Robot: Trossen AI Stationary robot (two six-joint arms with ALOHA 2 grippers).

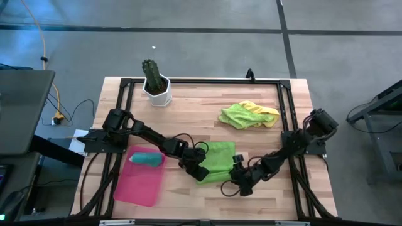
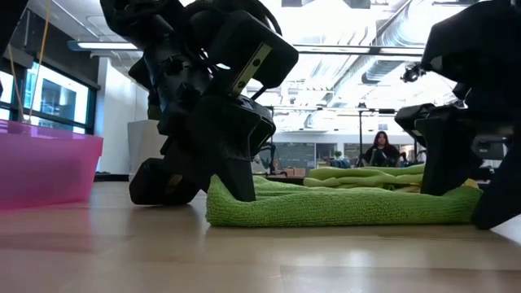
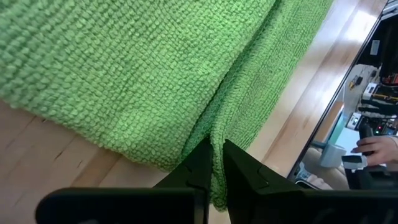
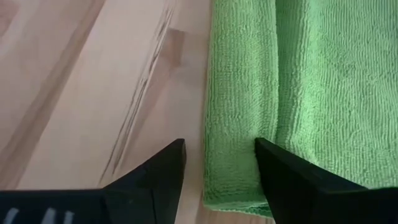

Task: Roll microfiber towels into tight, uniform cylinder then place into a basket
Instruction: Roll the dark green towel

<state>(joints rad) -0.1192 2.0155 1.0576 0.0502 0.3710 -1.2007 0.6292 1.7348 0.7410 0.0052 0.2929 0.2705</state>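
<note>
A green towel lies flat on the wooden table, folded into layers. My left gripper is shut on its near-left edge. My right gripper stands open low over the towel's near-right edge, one finger over bare wood, the other over the cloth. A rolled teal towel lies in the far end of the pink basket. Lime green and yellow towels lie in a loose heap at the far right. My left gripper pinches a raised ridge of the green towel at its edge between its two fingers, slanting down from the table's left. The pinched cloth is gathered into a crease that runs away from the fingertips. The rest of the towel lies on the table. My right gripper: whether its fingers touch the towel cannot be told.
A white pot with a cactus stands at the far left. A black frame borders the table. Bare wood shows between the green towel and the heap. A person sits far off in the room.
</note>
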